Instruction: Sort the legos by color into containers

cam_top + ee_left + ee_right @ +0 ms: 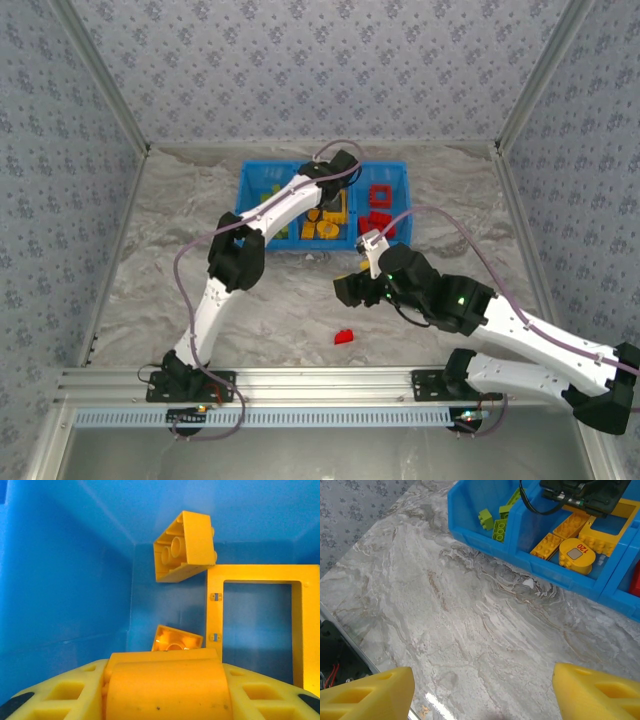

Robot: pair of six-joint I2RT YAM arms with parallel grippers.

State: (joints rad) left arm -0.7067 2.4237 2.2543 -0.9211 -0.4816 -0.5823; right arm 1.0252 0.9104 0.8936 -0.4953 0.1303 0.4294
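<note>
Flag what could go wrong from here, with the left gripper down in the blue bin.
1. The left gripper grips a yellow-orange plastic brick low in the blue plastic bin's middle compartment, close to an open yellow rectangular frame; lifting out could snag that frame.
2. A small red plastic brick lies on the grey marble table near the right arm; the open right gripper, over bare table, could knock it away while reaching.
</note>
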